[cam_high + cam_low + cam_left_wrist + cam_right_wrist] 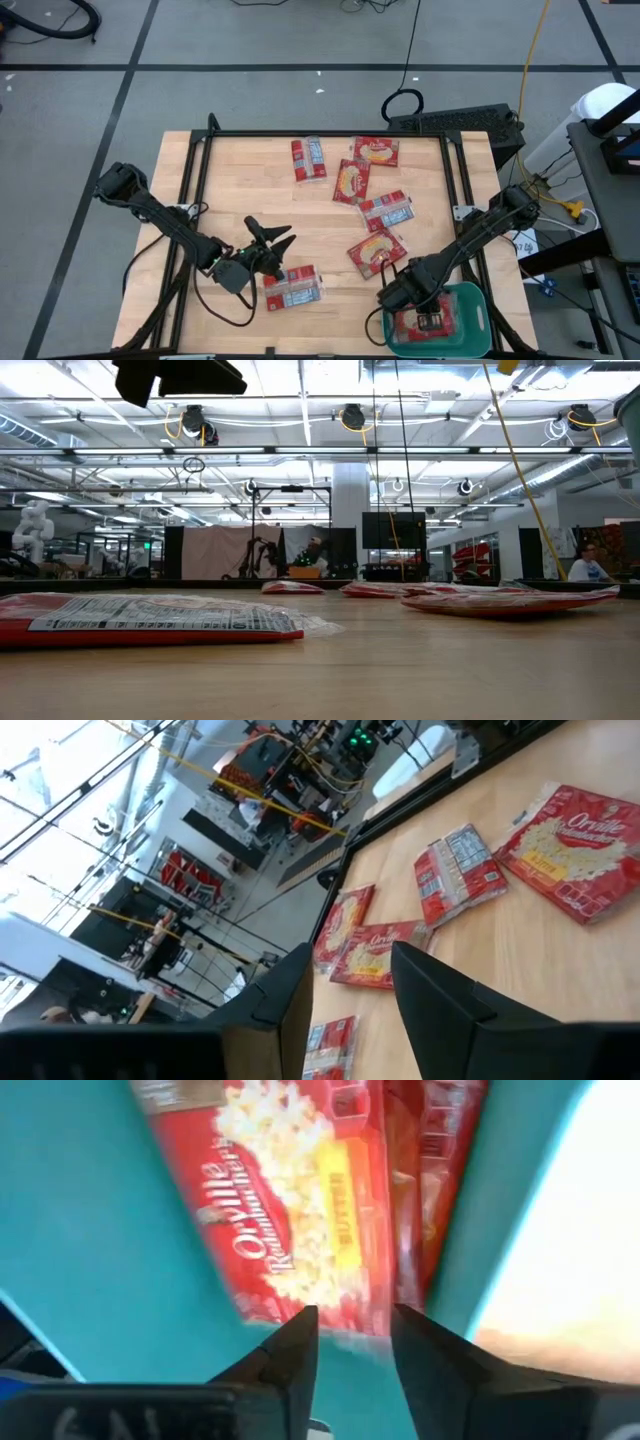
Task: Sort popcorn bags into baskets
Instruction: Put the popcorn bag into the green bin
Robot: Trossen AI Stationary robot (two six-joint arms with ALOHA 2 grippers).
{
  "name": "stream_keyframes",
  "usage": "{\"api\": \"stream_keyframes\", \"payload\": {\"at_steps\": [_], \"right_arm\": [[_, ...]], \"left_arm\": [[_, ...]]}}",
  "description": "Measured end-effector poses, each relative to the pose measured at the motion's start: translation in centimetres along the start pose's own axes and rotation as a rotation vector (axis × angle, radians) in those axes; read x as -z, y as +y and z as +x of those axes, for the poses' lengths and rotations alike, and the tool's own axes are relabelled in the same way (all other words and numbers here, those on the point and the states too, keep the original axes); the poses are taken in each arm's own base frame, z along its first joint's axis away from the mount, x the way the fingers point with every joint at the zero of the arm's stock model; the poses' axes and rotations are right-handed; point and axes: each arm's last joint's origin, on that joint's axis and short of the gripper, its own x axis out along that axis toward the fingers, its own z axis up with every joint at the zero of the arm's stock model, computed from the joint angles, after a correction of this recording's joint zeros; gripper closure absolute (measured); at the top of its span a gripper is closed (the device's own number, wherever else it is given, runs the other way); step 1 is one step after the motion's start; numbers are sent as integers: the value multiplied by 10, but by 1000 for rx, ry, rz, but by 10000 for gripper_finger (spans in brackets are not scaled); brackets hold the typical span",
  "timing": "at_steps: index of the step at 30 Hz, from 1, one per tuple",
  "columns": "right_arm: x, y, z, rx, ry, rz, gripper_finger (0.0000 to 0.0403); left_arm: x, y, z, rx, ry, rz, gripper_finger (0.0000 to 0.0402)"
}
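Right gripper [432, 322] – fingers parted and empty – sits inside the teal basket [479, 305], over the popcorn bags [300, 1210] lying in it. Left gripper [275, 240], fingers partly open, hovers beside a label-up bag [291, 288], well apart from the basket. Five more bags [376, 248] lie on the table [230, 180] beyond the basket.

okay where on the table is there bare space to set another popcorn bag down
Bare wood runs along the table's left side, between the rail and the label-up bag, above the left gripper. The centre-right is crowded with four packets. The teal basket already holds bags, with the right gripper over it.
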Motion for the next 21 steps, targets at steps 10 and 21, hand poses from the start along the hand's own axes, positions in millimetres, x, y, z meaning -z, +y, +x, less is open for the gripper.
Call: {"api": "stream_keyframes", "payload": {"at_steps": [10, 21], "right_arm": [[0, -3, -5, 27, -37, 145, 254], [32, 10, -56, 75, -479, 456, 298]], "left_arm": [[1, 0, 7, 74, -19, -40, 265], [23, -19, -4, 433, 77, -104, 266]]}}
